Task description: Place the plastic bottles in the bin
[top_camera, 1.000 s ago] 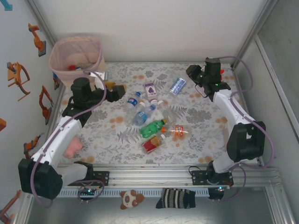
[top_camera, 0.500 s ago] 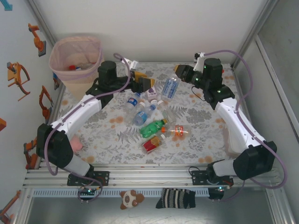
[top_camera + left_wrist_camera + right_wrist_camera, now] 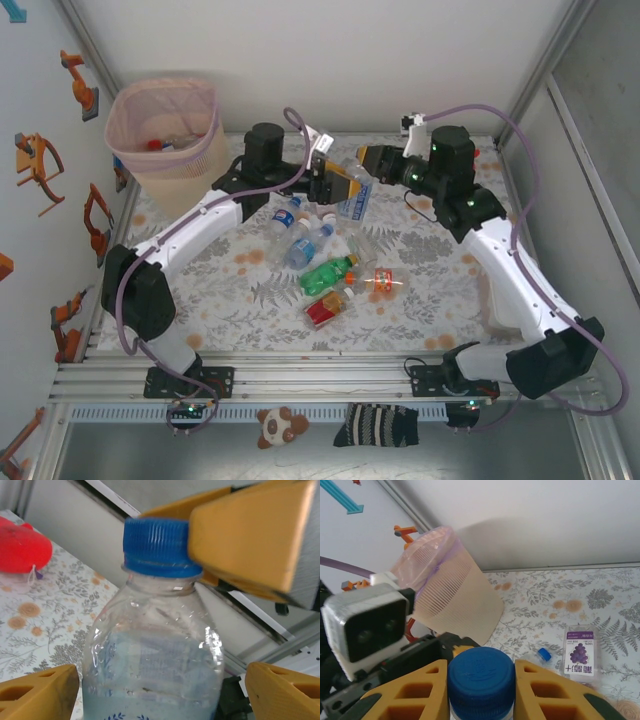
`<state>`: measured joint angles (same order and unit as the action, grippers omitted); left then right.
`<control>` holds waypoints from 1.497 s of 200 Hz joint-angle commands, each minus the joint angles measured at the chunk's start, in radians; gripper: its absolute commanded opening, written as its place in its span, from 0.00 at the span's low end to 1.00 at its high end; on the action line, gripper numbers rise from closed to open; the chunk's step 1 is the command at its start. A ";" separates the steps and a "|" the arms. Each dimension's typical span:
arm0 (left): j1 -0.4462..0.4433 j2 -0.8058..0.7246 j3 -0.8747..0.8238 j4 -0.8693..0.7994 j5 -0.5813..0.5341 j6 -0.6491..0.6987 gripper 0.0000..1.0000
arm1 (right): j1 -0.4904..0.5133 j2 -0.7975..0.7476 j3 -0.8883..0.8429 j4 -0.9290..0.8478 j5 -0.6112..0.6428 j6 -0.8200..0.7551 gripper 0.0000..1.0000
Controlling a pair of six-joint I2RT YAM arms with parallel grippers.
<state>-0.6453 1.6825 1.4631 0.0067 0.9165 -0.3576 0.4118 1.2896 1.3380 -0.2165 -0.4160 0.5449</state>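
Top view: clear bottle (image 3: 355,198) held over the table (image 3: 420,300), well apart from the bin (image 3: 165,130); left wrist: left hand (image 3: 160,692) fingers apart, flanking its body; right wrist: right hand (image 3: 481,682) clamped on its blue cap (image 3: 481,672).

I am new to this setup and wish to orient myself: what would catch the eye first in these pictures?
Above the far middle of the table, the right hand is shut on the blue cap of a clear bottle, while the left hand stands open around its body. More bottles lie scattered mid-table, and the pink-lined bin stands in the far left corner.
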 commanded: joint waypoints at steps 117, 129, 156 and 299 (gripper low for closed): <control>-0.033 -0.003 0.044 -0.128 0.011 0.157 0.63 | 0.031 -0.043 0.044 -0.024 0.013 -0.027 0.28; -0.034 -0.006 0.044 -0.129 0.005 0.160 0.61 | 0.032 -0.043 0.046 -0.025 0.013 -0.027 0.29; -0.033 -0.012 0.040 -0.132 -0.009 0.168 0.59 | 0.033 -0.045 0.056 -0.045 0.030 -0.032 0.36; 0.089 -0.165 0.009 -0.223 -0.242 0.181 0.58 | 0.033 -0.137 0.062 -0.180 0.189 -0.120 0.60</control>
<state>-0.6018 1.5909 1.4750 -0.1699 0.7425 -0.1959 0.4385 1.1770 1.3743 -0.3710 -0.2676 0.4580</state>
